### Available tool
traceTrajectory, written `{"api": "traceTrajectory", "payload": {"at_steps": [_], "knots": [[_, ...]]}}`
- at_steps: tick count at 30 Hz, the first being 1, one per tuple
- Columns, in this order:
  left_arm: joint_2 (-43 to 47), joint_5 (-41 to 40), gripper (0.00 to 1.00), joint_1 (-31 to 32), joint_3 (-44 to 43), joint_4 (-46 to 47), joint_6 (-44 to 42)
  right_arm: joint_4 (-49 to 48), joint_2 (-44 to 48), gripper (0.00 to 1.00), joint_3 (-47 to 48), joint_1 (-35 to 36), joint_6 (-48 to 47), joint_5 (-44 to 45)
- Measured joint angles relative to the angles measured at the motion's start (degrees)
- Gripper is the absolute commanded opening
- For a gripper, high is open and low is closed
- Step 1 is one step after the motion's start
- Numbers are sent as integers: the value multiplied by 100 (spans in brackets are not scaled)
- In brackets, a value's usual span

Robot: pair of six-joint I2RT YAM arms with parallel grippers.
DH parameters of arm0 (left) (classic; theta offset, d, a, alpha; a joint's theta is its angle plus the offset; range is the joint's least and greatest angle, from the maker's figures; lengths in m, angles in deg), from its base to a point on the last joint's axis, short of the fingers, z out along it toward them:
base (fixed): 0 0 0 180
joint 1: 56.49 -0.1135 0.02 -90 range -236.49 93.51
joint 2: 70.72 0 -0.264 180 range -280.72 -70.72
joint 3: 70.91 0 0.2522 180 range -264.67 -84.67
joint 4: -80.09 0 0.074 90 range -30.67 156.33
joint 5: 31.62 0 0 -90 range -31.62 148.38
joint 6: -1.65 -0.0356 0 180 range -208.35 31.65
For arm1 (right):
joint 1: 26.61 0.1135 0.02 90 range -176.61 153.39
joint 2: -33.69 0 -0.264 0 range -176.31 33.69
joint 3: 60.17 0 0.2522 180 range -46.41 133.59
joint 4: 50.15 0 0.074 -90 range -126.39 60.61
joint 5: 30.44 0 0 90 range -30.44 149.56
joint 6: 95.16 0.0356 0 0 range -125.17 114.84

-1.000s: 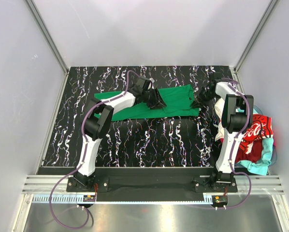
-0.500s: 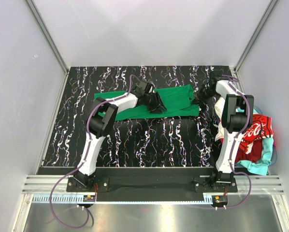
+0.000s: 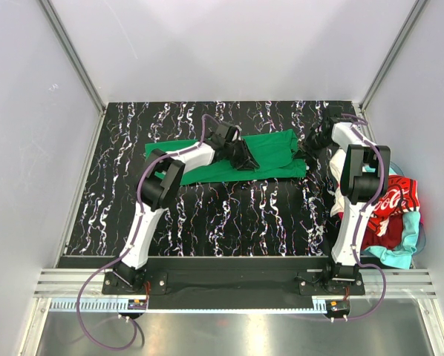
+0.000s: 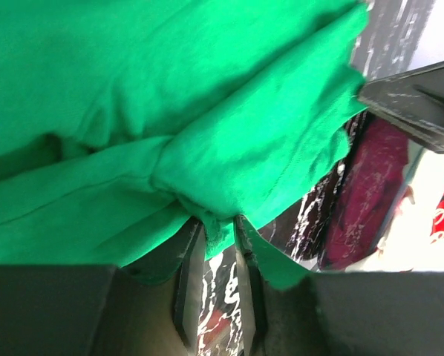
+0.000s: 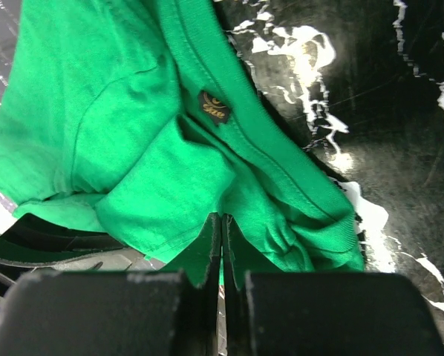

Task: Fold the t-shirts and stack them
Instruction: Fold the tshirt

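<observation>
Green t-shirt [image 3: 274, 152] lies spread across the far half of the bench [image 3: 229, 222], long axis left-right, mostly flat and rumpled at the middle and the right end. Its neck label [image 5: 214, 106] shows in the right wrist view, so the collar is at the right end.

Left end effector [image 4: 219, 226]: narrow, with a tuck of green cloth caught between the fingers and creases running into the pinch. It sits near the shirt's middle, and the left arm reaches diagonally over the shirt's left part.

Right end effector [image 5: 221, 219]: fingers pressed together on the shirt's right edge just below the collar, cloth bunched at the tips.

The other shirts are in a heap at the bench's right edge, beside the right arm and well apart from the green one. Red t-shirt [image 3: 397, 199] with white script is on top, and turquoise t-shirt [image 3: 406, 239] pokes out at the near side. Can't tell how far the heap hangs past the edge.

Surface: black bench with white marbling, glossy, with glare patches in the right wrist view. Room: plain pale walls [image 3: 229, 52] on three sides, with aluminium posts [image 3: 70, 55] in the far corners. A metal rail [image 3: 229, 285] runs along the near edge, and both arm bases are bolted just behind it.

Edges and room: the shirt's far hem is near the far edge of the bench but off the wall. Its right end is near the right edge, where the right arm folds back tight beside the wall post. A broad strip of bench shows between the near hem and the arm bases, and another to the left of the shirt.
</observation>
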State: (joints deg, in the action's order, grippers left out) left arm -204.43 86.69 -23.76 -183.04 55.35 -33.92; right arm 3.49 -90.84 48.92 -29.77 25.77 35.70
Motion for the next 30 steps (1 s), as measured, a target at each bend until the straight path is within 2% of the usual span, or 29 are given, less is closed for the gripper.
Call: {"api": "traceTrajectory", "payload": {"at_steps": [8, 10, 15, 23, 30], "knots": [[-2, 24, 33, 0, -160, 181, 107, -68, 0, 0, 90, 0, 83, -140], [-2, 33, 29, 0, -219, 214, 138, -68, 0, 0, 175, 0, 92, -170], [-9, 52, 0, -13, -256, 339, 256, -107, 0, 0, 304, 0, 136, -243], [-63, 59, 0, -177, -424, 481, 337, -415, -2, 0, 422, 11, 409, -463], [-173, 66, 0, -553, -568, 743, 603, -599, -341, 0, 1611, 61, 706, -734]]}}
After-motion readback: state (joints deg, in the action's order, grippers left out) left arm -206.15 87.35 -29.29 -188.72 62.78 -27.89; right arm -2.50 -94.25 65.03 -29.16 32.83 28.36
